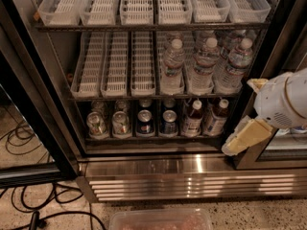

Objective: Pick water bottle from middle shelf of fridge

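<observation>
The fridge [144, 164] stands open in front of me. Its middle shelf [112, 96] carries white slotted lane trays. The three left trays are empty. The three right lanes hold several water bottles, with front ones at the left [172, 66], middle [204, 63] and right [235, 63]. My gripper [240, 115] hangs at the right, in front of the black door frame, just right of and below the rightmost bottle. Its pale yellow fingers [243, 137] stand apart and hold nothing.
The top shelf [144, 27] holds empty white trays. The bottom shelf holds soda cans [121, 122] and two dark drink bottles [193, 118]. The black door edge [33, 123] stands at the left, with cables [29, 210] on the floor. A clear plastic bin [160, 219] lies below the steel grille [192, 186].
</observation>
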`<move>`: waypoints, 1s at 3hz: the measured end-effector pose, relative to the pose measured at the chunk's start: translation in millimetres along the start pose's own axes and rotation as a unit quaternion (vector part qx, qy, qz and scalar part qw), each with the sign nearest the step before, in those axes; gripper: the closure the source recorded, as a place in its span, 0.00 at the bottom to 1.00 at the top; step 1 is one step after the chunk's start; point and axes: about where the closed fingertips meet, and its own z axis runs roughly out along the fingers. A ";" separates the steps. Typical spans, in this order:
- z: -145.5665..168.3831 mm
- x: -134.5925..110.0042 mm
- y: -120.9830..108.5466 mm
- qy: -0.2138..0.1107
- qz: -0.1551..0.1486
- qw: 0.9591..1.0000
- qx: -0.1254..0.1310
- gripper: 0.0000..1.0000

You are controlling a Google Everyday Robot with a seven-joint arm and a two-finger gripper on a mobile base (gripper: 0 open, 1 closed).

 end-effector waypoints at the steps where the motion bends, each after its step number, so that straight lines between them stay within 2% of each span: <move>1: 11.3 -0.8 0.0 -0.057 0.042 0.997 0.034 0.09; 2: 22.1 -3.5 -3.0 -0.104 0.077 0.989 0.065 0.09; 3: 26.5 -10.2 -8.1 -0.139 0.101 0.980 0.095 0.21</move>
